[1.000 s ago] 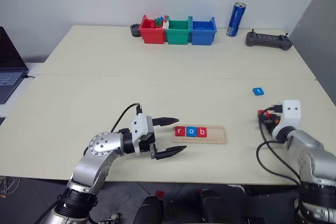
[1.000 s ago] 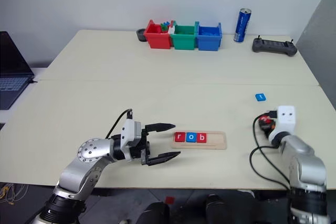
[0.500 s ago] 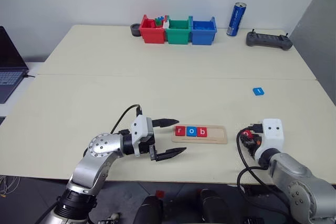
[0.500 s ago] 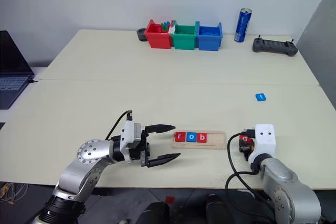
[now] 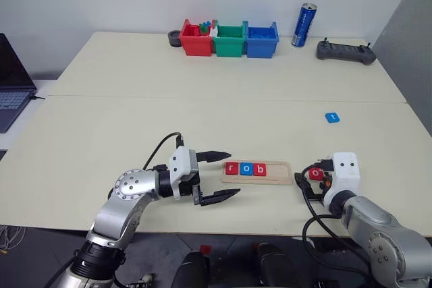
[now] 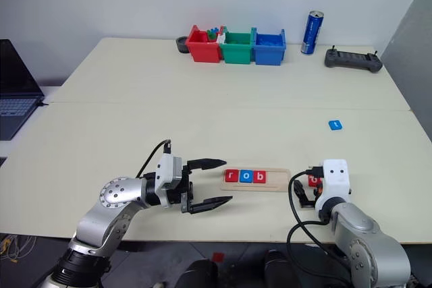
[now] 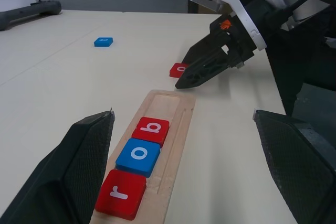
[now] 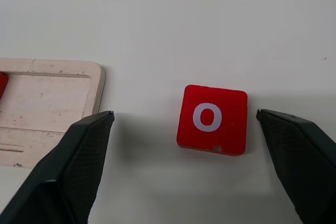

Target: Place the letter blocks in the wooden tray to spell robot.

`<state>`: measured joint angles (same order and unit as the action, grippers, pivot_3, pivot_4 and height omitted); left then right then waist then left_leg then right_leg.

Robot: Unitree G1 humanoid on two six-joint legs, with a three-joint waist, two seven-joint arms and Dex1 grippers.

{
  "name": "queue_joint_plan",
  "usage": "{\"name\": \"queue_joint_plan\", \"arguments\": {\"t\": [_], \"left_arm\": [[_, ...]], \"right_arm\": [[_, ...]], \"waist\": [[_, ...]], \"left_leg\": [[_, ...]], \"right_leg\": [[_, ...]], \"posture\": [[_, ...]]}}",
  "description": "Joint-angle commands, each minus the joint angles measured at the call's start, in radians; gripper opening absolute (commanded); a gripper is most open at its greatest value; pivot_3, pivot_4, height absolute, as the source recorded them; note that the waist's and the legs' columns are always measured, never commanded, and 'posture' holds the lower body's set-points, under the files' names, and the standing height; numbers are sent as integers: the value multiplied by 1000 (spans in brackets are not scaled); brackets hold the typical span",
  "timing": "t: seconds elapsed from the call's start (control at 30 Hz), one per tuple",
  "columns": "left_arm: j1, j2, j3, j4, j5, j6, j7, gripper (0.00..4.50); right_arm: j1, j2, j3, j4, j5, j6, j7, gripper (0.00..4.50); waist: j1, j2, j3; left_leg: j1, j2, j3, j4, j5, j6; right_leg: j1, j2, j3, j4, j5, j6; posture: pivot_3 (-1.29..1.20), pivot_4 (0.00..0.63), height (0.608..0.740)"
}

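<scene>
The right arm (image 5: 368, 217) reaches in over the bench's (image 5: 135, 112) near edge, wrist tipped down, jaws spread wide. The red o (image 8: 212, 119) lies flat on the bench between them, touching neither — just off the tray's (image 5: 280, 179) right end. The left gripper (image 5: 216, 177) lies level, pointing at the tray's left end, jaws open and empty. The tray holds r, o, b (image 7: 140, 168); its right part is bare. The blue t (image 5: 331, 117) lies well apart, toward the right edge.
</scene>
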<state>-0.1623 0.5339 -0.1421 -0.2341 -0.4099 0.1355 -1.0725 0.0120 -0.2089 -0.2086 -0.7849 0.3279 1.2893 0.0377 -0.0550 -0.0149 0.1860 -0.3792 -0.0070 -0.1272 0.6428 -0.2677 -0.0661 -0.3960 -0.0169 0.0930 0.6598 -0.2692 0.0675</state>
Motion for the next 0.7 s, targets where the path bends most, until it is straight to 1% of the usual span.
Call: {"name": "queue_joint_plan", "arguments": {"t": [0.03, 0.1, 0.13, 0.17, 0.2, 0.23, 0.27, 0.3, 0.33, 0.37, 0.43, 0.47, 0.53, 0.63, 0.7], "left_arm": [[2, -1, 2, -26, -1, -11, 3, 4500], [-4, -3, 2, -21, -1, -11, 3, 4500], [-7, -4, 2, -18, -1, -12, 2, 4500], [-9, -5, 2, -16, -1, -12, 2, 4500], [-14, -7, 1, -11, 0, -14, 1, 4500], [-19, -10, -1, -7, 1, -16, 0, 4500], [-27, -14, -2, 0, 3, -17, -1, 4500], [-32, -18, -3, 5, 3, -18, -2, 4500], [-36, -20, -4, 8, 4, -18, -2, 4500], [-40, -22, -6, 12, 4, -19, -4, 4500], [-45, -24, -10, 14, 3, -19, -8, 4500], [-45, -24, -12, 14, 4, -20, -9, 4500], [-43, -25, -13, 10, 4, -19, -10, 4500], [-37, -22, -10, 4, 3, -17, -7, 4500], [-31, -19, -7, -2, 2, -16, -5, 4500]], "right_arm": [[-55, -81, 2, -17, -40, -51, 7, 4476], [-127, -183, 10, 18, -37, -116, 81, 4476], [-158, -233, 8, 45, -18, -149, 142, 4476], [-176, -268, 7, 65, -3, -173, 184, 4476], [-173, -340, 23, 92, 15, -244, 290, 4476], [-168, -390, 35, 113, 25, -299, 367, 4476], [-147, -447, 31, 146, 59, -378, 496, 4476], [-123, -498, 27, 181, 84, -456, 613, 4476], [-108, -527, 22, 209, 100, -511, 685, 4476], [-77, -584, 36, 275, 75, -638, 795, 4476], [-54, -656, 62, 413, 34, -829, 950, 4476], [-60, -685, 83, 493, 12, -917, 1017, 4476], [-90, -708, 115, 608, -12, -1019, 1089, 4476], [-172, -714, 169, 775, -55, -1136, 1168, 4476], [-216, -706, 193, 853, -72, -1179, 1196, 4476]], "waist": [[0, 0, 0], [-2, 0, 0], [-3, 1, 1], [-3, 1, 0], [-2, 0, 0], [-2, 0, 0], [-1, 0, 1], [4, 0, 1], [8, 0, 1], [9, 0, 1], [11, -1, 1], [11, -1, 1], [10, -2, 2], [0, -1, 2], [-4, -1, 2]], "left_leg": [[0, 0, 0, 0, 0, 0], [-1, 0, 1, 0, 0, 0], [0, 0, 2, 1, 0, 0], [0, 0, 3, 0, 0, 0], [0, 0, 3, 0, 0, 0], [-1, 1, 2, 0, 0, 0], [-1, 0, 1, -1, 0, 0], [-2, 0, 1, -1, 0, 0], [-3, 0, 0, -1, 0, 1], [-3, 0, 0, -1, -1, 2], [-3, -2, 1, 0, -2, 3], [-3, -2, 2, 1, -2, 3], [-2, -1, 3, 1, -2, 3], [0, 0, 4, 1, -2, 3], [1, 0, 4, 1, -2, 3]], "right_leg": [[0, 0, 0, 0, 0, 0], [-1, 0, 0, 0, 0, 0], [-1, 0, 1, 0, 0, 0], [-2, 0, 2, 0, 0, 0], [-2, 0, 1, 0, 0, 0], [-2, 0, 0, 0, 0, 0], [-2, 1, 0, 0, 0, 0], [-2, 1, -1, 0, 0, 0], [-2, 0, -2, -1, 0, 0], [-2, 0, -2, -1, 1, -1], [-1, -2, -2, -2, 2, -3], [0, -2, -1, -3, 3, -3], [0, -2, -1, -4, 3, -3], [1, -1, 0, -3, 3, -3], [1, -1, 1, -1, 3, -3]], "posture": [[0, 150, 740], [0, 150, 740], [0, 150, 740], [0, 150, 740], [0, 150, 740], [0, 150, 740], [0, 150, 740], [0, 150, 740], [0, 150, 740], [0, 150, 740], [0, 150, 740], [0, 150, 740], [0, 150, 740], [0, 150, 740], [0, 150, 740]]}}
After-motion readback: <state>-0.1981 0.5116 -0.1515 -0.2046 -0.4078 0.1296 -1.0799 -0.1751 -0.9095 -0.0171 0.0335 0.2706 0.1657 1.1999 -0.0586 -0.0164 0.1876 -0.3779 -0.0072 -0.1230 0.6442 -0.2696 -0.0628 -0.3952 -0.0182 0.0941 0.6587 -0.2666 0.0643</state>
